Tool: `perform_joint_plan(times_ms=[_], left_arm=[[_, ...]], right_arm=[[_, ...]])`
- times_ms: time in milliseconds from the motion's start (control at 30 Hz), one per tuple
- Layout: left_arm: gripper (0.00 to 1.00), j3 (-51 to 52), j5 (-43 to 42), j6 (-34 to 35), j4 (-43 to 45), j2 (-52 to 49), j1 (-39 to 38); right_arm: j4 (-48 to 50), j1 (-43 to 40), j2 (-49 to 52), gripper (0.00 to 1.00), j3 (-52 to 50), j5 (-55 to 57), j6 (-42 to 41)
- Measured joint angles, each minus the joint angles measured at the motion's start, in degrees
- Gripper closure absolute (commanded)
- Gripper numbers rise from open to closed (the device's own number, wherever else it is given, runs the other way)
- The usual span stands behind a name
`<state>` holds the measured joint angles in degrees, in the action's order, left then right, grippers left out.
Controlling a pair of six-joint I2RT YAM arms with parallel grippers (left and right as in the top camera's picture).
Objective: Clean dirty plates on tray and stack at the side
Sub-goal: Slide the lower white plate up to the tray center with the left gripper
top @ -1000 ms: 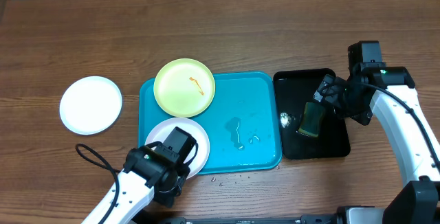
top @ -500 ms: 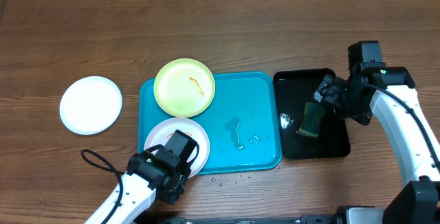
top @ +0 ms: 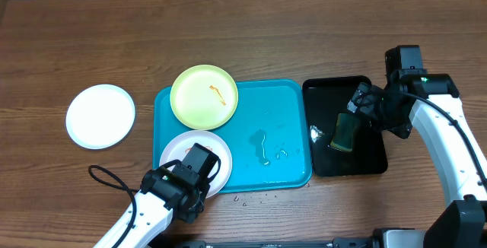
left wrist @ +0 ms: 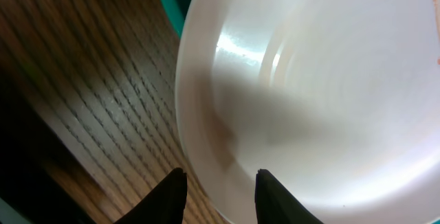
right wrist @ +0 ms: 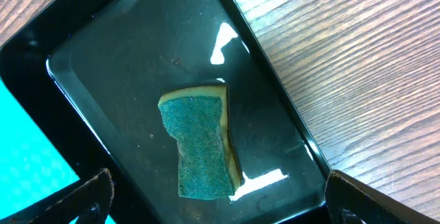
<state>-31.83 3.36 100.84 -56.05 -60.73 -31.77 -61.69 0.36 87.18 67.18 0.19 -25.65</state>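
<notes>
A white plate (top: pixel 219 155) lies on the turquoise tray (top: pixel 274 119) at its front left corner, overhanging the rim. My left gripper (top: pixel 198 159) is closing around the near rim of this plate (left wrist: pixel 309 93), one finger (left wrist: pixel 172 189) on the table side and the other on the plate's face. A pale yellow-green plate (top: pixel 203 96) with an orange smear rests at the tray's back left. Another white plate (top: pixel 100 116) lies on the table to the left. My right gripper (top: pixel 364 103) hovers wide open above a green sponge (right wrist: pixel 199 145).
A glossy black tray (top: pixel 365 160) stands right of the turquoise one and holds the sponge (top: pixel 345 131). Water streaks (top: pixel 262 147) lie on the turquoise tray's middle. A black cable (top: pixel 106 178) loops on the table beside my left arm.
My left gripper has narrowed onto the white plate's near rim and the arm has moved slightly down. The right arm has not moved.
</notes>
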Motion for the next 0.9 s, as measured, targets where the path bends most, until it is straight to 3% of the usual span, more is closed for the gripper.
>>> perform_joint_plan(times_ms=[267, 500, 667, 900], left_arm=[[0.75, 0.0, 0.2, 0.0, 0.4, -4.2, 0.0], [0.76, 0.0, 0.1, 0.0, 1.4, -5.3, 0.0], [0.96, 0.0, -0.3, -0.9, 1.4, -5.3, 0.0], [0.96, 0.0, -1.6, -2.3, 1.4, -5.2, 0.0]], right_arm=[[0.0, 0.0, 0.0, 0.0, 0.0, 0.0, 0.0], [0.0, 0.0, 0.0, 0.0, 0.0, 0.0, 0.0], [0.0, 0.0, 0.0, 0.0, 0.0, 0.0, 0.0], [0.0, 0.0, 0.0, 0.0, 0.0, 0.0, 0.0]])
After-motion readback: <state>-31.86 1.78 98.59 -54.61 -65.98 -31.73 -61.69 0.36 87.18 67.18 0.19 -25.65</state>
